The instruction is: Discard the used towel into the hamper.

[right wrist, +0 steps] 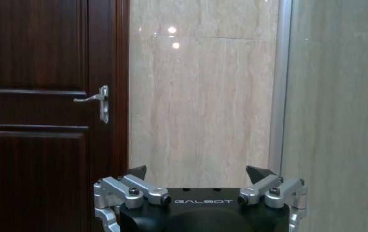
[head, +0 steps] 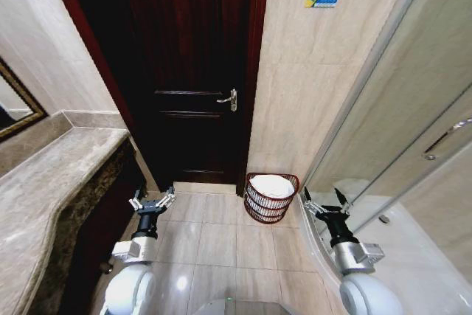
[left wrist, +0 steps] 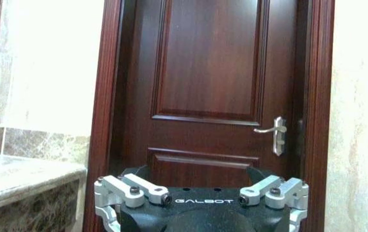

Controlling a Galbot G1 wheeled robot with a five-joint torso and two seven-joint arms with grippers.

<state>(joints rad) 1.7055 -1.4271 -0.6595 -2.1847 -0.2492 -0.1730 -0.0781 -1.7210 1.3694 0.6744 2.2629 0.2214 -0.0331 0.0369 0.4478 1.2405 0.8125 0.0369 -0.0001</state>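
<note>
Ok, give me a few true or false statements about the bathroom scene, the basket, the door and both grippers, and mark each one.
1. The round dark red-brown woven hamper stands on the floor by the wall beside the door. True.
2. The hamper is empty. False: something white lies inside it.
3. The left gripper holds a towel. False: it is open and empty.
4. The right gripper is open. True.
5. The dark wooden door stands wide open. False: it is closed.
</note>
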